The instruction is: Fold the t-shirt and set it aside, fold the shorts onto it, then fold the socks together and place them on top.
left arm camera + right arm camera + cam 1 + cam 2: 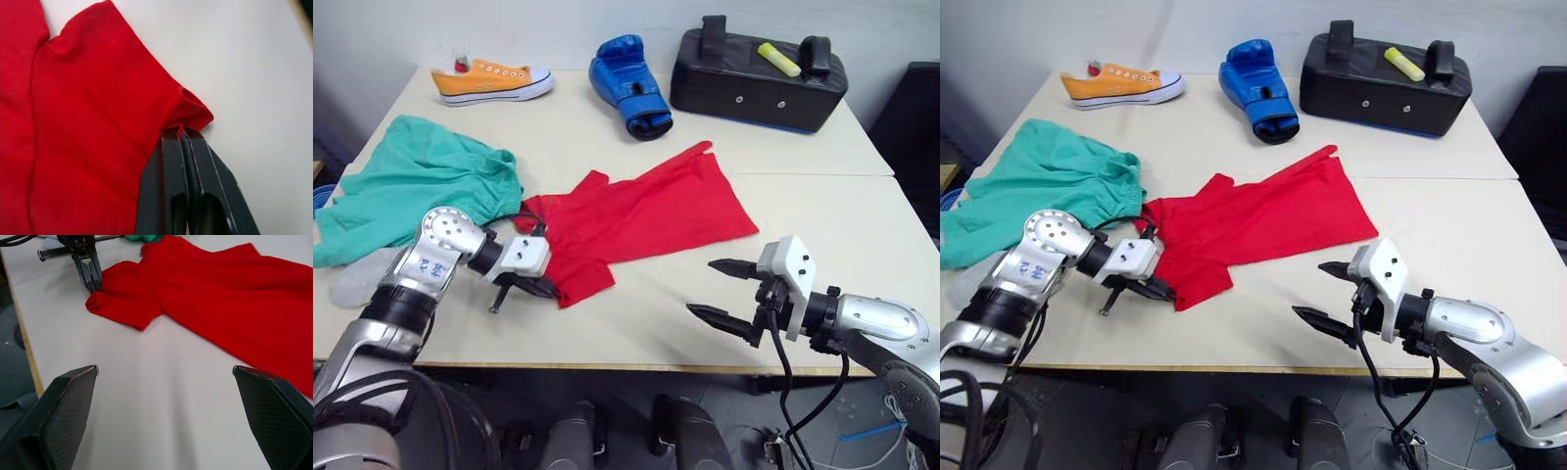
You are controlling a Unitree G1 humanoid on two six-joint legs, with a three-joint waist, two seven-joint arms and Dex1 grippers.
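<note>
On the desk (822, 211), head view: t-shirt (656, 215) spread mid-desk, shorts (411, 186) at its left. Left wrist view: my left hand (182, 133) is clamped on the tee's near sleeve edge. Right wrist view: my right hand (166, 374) gapes wide, empty, near the tee.

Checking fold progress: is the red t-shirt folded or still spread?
Spread. The t-shirt lies flat and crumpled; left pincer pinches one sleeve edge.

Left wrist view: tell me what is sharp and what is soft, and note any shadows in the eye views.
Left wrist view: the left claw, shut on the bright red cotton t-shirt, is sharp; the cloth's far edge softens. Left eye view: soft, even light, faint shadows on the beige table under the open right claw.
</note>
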